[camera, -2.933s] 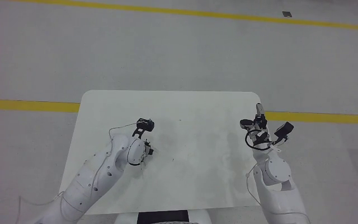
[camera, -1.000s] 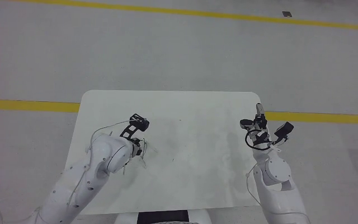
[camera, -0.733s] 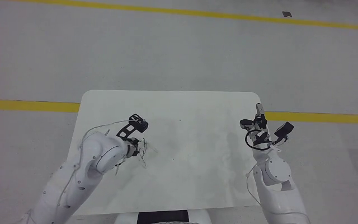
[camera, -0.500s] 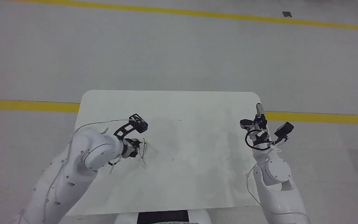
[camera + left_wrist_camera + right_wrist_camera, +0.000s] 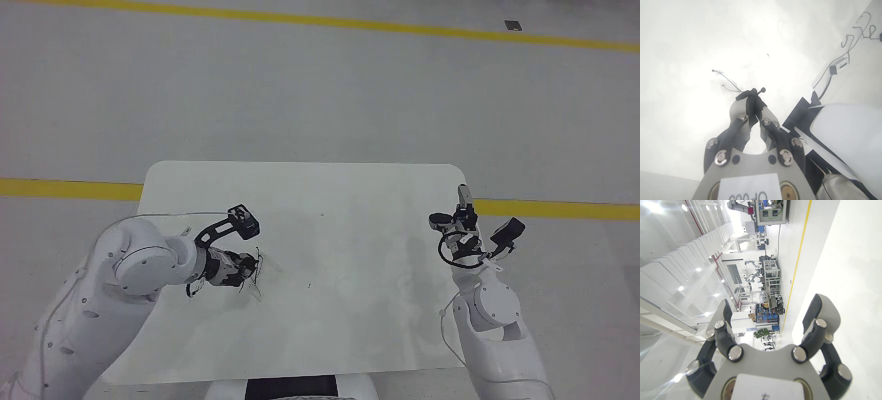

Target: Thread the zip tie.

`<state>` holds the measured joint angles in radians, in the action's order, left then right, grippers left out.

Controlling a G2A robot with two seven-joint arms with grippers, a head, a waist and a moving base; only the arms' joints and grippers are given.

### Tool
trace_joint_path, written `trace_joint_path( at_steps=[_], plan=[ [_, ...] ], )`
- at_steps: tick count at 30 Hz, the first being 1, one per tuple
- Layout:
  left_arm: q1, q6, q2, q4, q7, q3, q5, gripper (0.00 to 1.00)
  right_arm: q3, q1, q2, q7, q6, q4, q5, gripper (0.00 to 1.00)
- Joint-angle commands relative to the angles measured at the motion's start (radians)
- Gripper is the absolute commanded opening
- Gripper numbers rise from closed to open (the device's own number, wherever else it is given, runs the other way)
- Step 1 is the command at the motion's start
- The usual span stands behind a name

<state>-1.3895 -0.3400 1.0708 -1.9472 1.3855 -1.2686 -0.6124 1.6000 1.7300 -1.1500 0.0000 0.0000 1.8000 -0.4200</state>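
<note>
The zip tie is a thin black strip. Its small head pokes out beside the fingertips of my left gripper, and two fine ends trail over the white table. That gripper is shut on the zip tie. From above, the left gripper lies low on the left half of the table, with the zip tie at its tip. My right gripper is held up at the table's right edge. In its own wrist view the right gripper is open with nothing between its fingers.
The white table has rounded far corners and grey floor all round it. A yellow floor line passes behind the right arm. Two tiny dark specks lie near the table's middle.
The left arm's elbow has swung out to the left and the forearm now lies nearly level. Its gripper has stayed at about the same spot with the zip tie. The right arm has not moved.
</note>
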Motion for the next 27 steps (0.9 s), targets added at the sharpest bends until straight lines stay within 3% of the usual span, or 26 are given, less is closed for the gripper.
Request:
trace_joint_path(
  at_steps=[1, 6, 15, 19, 27],
  plan=[
    [0.006, 0.000, -0.010, 0.006, -0.004, 0.000, 0.035, 0.00, 0.000, 0.000, 0.000, 0.000, 0.000, 0.000, 0.000, 1.00],
    [0.015, 0.000, -0.035, 0.017, -0.030, 0.003, 0.055, 0.00, 0.000, 0.000, 0.000, 0.000, 0.000, 0.000, 0.000, 1.00],
    [0.015, 0.002, -0.035, 0.019, -0.037, 0.004, 0.052, 0.00, 0.000, 0.000, 0.000, 0.000, 0.000, 0.000, 0.000, 1.00],
    [0.029, 0.000, -0.041, -0.006, -0.082, 0.041, -0.080, 0.00, 0.000, 0.000, 0.000, 0.000, 0.000, 0.000, 0.000, 1.00],
    [0.077, 0.000, -0.056, -0.049, -0.105, 0.083, -0.281, 0.00, 0.000, 0.000, 0.000, 0.000, 0.000, 0.000, 0.000, 1.00]
  ],
)
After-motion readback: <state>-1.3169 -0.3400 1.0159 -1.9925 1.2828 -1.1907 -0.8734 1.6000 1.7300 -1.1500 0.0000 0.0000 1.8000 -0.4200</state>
